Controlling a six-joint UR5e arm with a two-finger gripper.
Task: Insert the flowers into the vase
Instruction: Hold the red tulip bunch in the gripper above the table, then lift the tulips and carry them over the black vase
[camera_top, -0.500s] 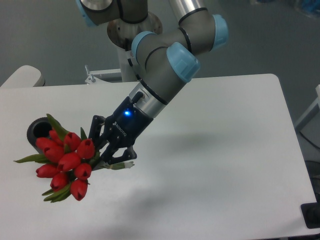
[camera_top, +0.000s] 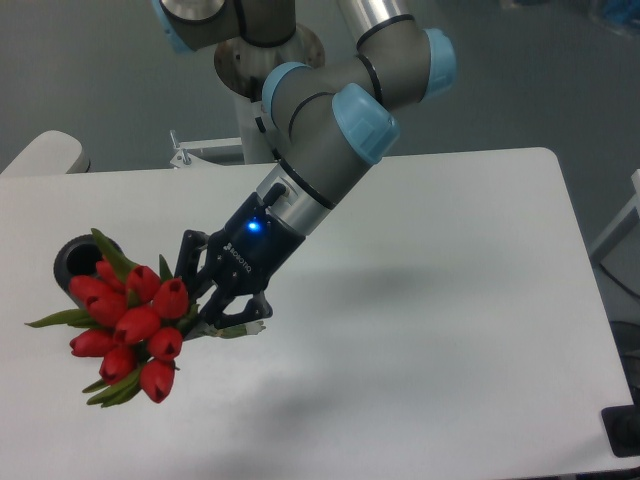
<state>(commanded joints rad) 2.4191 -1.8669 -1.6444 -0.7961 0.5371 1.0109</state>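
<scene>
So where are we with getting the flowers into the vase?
Done: the gripper has picked up the flowers and is shut on their stems, holding them off the table. In hand: the bunch hangs beside and partly in front of the vase, with the red buds pointing away from the gripper. Left: the vase's opening looks empty, so the stems have yet to go in.

The flowers (camera_top: 130, 325) are covering the vase's (camera_top: 78, 260) lower right side; the claw (camera_top: 205, 315) is hiding their stems.
</scene>
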